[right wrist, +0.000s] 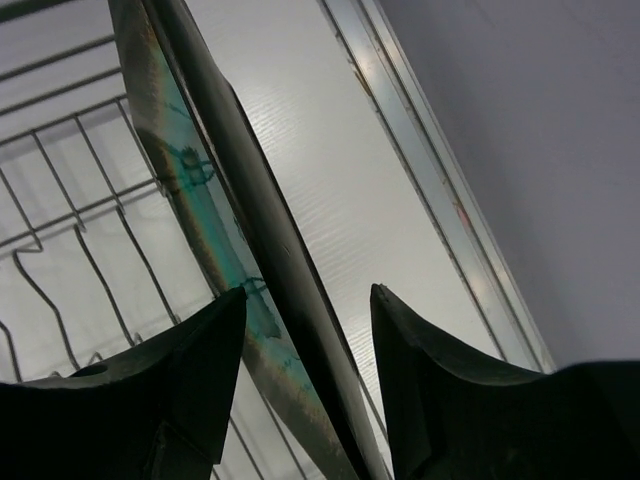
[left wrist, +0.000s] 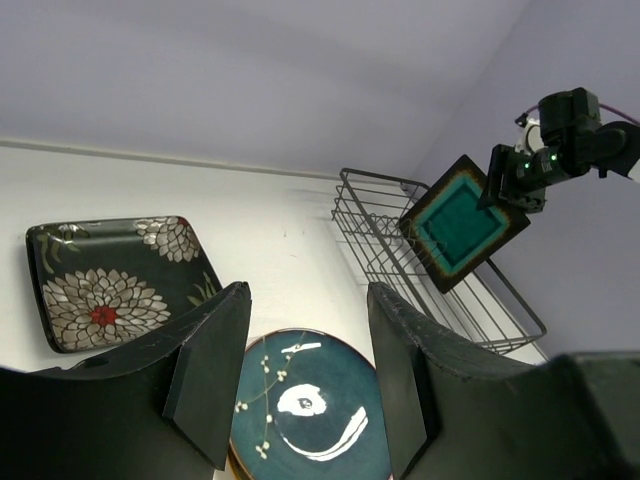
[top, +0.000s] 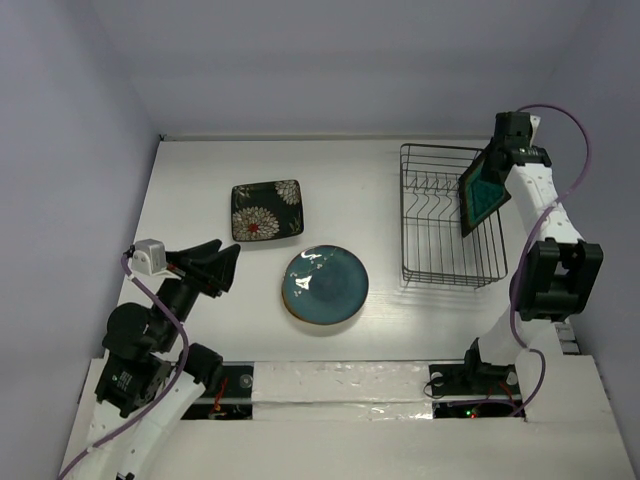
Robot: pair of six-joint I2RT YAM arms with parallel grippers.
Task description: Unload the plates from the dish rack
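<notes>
The square teal plate (top: 483,195) with its dark rim stands tilted on edge at the right side of the wire dish rack (top: 430,270). My right gripper (top: 497,160) is open and straddles the plate's upper rim (right wrist: 170,130). One finger lies close against its teal face, and a gap shows at the other finger (right wrist: 420,350). On the table lie the round teal plate (top: 324,285) and the square black plate with white flowers (top: 267,210). Over the table's left side, my left gripper (top: 222,262) hangs open and empty, with the round plate (left wrist: 305,410) showing between its fingers.
The rack's upright prongs (top: 432,185) stand in a row left of the square teal plate. The back wall runs just behind the rack, and the side wall is close to the right arm. A raised white ledge (top: 350,385) lines the near edge between the arm bases.
</notes>
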